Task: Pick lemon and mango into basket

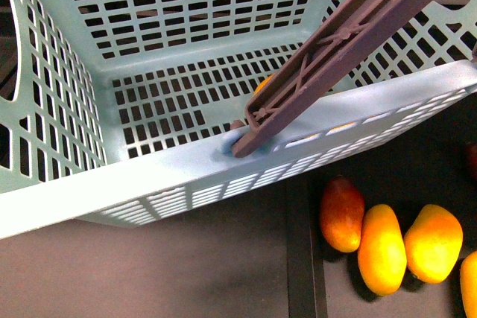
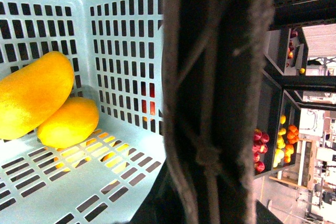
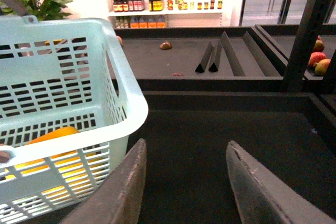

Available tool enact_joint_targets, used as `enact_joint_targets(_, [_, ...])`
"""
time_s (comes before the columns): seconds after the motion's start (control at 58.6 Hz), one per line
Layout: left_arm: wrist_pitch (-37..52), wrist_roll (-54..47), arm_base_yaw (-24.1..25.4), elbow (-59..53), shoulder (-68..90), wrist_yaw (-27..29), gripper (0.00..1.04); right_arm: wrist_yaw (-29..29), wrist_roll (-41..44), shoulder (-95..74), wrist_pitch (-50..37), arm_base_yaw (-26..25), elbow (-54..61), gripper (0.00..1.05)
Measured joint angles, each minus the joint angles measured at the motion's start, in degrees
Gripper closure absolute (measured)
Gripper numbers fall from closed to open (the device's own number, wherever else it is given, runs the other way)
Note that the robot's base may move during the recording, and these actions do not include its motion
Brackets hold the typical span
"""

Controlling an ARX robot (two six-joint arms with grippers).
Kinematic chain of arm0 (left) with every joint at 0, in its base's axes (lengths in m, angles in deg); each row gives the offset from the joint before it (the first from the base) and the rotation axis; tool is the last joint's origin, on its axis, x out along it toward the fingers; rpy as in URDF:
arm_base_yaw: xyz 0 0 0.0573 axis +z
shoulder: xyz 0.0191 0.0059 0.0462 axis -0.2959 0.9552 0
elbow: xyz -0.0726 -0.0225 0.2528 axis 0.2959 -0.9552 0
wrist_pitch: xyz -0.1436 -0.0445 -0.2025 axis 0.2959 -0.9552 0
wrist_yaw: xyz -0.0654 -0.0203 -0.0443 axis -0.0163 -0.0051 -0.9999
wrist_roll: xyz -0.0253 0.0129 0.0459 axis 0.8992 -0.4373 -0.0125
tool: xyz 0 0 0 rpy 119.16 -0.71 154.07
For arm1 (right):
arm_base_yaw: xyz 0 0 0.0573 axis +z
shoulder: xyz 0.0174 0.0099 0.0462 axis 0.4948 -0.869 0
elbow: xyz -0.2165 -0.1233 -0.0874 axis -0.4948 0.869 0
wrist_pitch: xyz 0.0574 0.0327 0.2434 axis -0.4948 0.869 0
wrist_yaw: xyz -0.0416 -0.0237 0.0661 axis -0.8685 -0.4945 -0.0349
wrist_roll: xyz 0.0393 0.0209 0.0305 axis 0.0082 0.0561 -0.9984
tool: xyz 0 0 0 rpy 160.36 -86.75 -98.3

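The light teal basket (image 1: 186, 176) fills the front view, its brown handle (image 1: 350, 42) crossing it diagonally. In the left wrist view the mango (image 2: 31, 95) and the smaller, rounder lemon (image 2: 68, 121) lie touching on the basket's slotted floor (image 2: 63, 182). The handle (image 2: 215, 98) fills the middle of that view; my left gripper is shut on it, its fingers lost in the dark. My right gripper (image 3: 186, 187) stands open and empty over the dark shelf, just beside the basket's rim (image 3: 128, 116). Orange fruit (image 3: 55, 134) shows through the slats.
Outside the basket, on the dark shelf, lie a red-blushed mango (image 1: 341, 214) and yellow-orange mangoes (image 1: 381, 249). A black divider rail (image 1: 305, 258) runs beside them. Further off are wedge dividers (image 3: 215, 59) and fruit (image 3: 317, 59) in a neighbouring bin.
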Motion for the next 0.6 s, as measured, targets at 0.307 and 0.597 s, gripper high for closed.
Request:
enact_joint_targets(0.307, [-0.77, 0.9, -0.72, 0.0, -0.02, 6.8, 1.0, 0.0, -0.02, 0.0, 0.0, 0.0, 0.0, 0.08])
enact_joint_targets(0.597, [9.92, 8.46, 9.44, -13.57, -1.77, 27.21, 1.0, 0.02, 0.0, 0.02, 0.0, 0.0, 0.0, 0.09])
